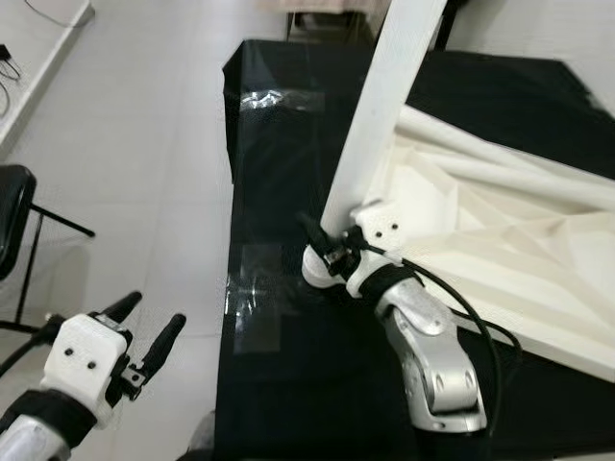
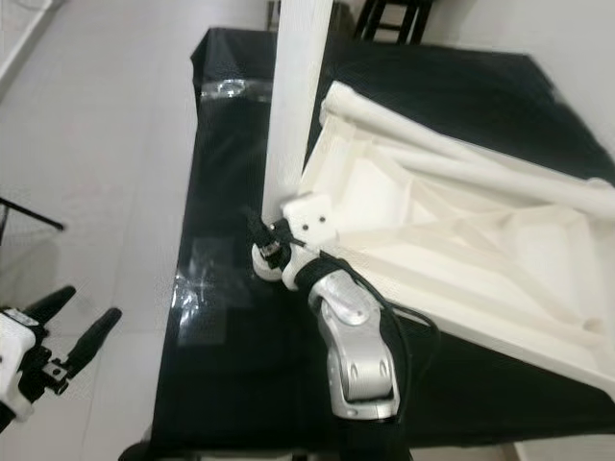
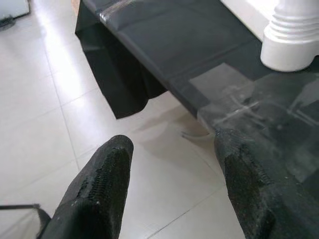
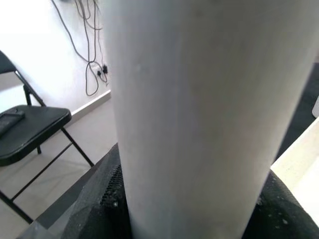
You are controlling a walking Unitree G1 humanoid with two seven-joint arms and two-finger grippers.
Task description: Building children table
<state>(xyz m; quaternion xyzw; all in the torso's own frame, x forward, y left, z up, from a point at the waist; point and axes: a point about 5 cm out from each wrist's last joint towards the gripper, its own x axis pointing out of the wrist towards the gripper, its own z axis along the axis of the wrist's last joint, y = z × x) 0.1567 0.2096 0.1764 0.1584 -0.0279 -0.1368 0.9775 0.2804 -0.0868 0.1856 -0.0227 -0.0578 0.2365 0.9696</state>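
Observation:
A long white table leg (image 1: 384, 106) stands nearly upright on the black table (image 1: 279, 154), its ribbed foot (image 3: 291, 42) resting on the cloth. My right gripper (image 1: 332, 245) is shut on the leg (image 4: 199, 114) just above that foot. The white tabletop (image 1: 500, 240) lies upside down on the black table to the right, ribs facing up, and the leg sits at its near left corner. My left gripper (image 1: 154, 327) hangs open over the floor, left of the table edge, with nothing between its fingers (image 3: 99, 184).
Clear tape patches (image 1: 258, 298) stick to the cloth near the table's left edge. A black folding chair (image 1: 14, 230) stands on the tiled floor at far left.

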